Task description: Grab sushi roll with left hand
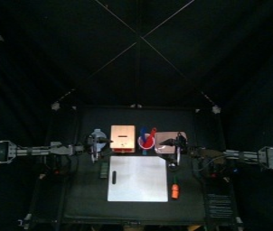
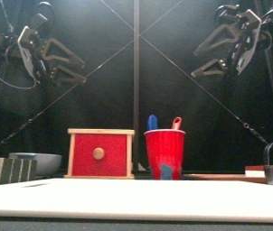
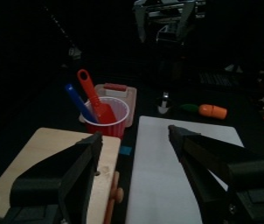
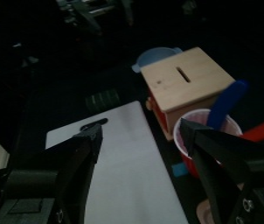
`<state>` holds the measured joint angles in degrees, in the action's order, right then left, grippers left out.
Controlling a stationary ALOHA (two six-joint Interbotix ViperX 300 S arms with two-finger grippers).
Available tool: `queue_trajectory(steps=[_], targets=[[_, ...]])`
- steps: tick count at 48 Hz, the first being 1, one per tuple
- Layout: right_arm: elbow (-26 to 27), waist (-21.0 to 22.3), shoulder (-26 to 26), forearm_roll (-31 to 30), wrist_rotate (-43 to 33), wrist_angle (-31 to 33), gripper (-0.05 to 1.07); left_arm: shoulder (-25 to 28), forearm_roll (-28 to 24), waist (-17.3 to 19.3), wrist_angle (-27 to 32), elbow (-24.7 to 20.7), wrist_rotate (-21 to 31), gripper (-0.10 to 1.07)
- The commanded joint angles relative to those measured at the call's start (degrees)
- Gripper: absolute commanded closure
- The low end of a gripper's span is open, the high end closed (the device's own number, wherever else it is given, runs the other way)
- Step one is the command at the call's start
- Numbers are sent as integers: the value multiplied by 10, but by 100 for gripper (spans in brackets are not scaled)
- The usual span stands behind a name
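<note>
Step in hand: approach, not yet begun in earnest. No contact with anything.

Worktop (image 1: 85, 185): black, carrying a white sheet (image 1: 139, 179) at the middle, toward the front edge.

Left hand (image 3: 135, 136): raised well above the worktop on the left side, jaws spread wide, nothing between them. Aimed across the sheet in its wrist view.

Right gripper (image 4: 142, 129): raised likewise on the right side, jaws apart and empty. At rest, by judgement.

Wooden box (image 2: 100, 153) with a red front: toward the back edge, left of middle.

Red cup (image 2: 164, 153) holding a blue and a red utensil: just beside the box, toward the right.

Sushi roll: not identified with certainty. Likeliest candidate a small dark green striped piece with a red centre lying just left of the sheet, near the left gripper and a little in front of it. Too small to confirm.

Next move, by judgement: reach toward the sheet's left edge with the left gripper, descend with jaws kept wide, straddle the piece, then close gently. Risk of nudging so small a piece across the worktop.
</note>
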<state>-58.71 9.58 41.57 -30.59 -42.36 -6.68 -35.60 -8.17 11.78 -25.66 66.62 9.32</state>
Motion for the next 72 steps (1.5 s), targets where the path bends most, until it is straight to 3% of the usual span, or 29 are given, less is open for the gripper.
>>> queue_trajectory(steps=[1,36,49,53,60,66,72], targets=[[4,-3,3,-10,-3,-34,4,0,1,-5,-5,-19,1,3],[-13,3,-4,10,1,-48,4,0,5,-15,-4,-16,2,3],[-13,7,-5,7,2,-49,4,0,68,-75,18,-22,1,4],[-13,10,-7,3,2,-48,4,0,96,-84,59,-37,0,4],[-13,12,-15,-5,2,-48,4,4,179,-83,258,-87,4,4],[-14,17,-25,-8,2,-48,4,13,255,-58,417,-141,4,7],[-15,24,-36,-10,2,-48,4,28,302,-47,469,-151,8,11]])
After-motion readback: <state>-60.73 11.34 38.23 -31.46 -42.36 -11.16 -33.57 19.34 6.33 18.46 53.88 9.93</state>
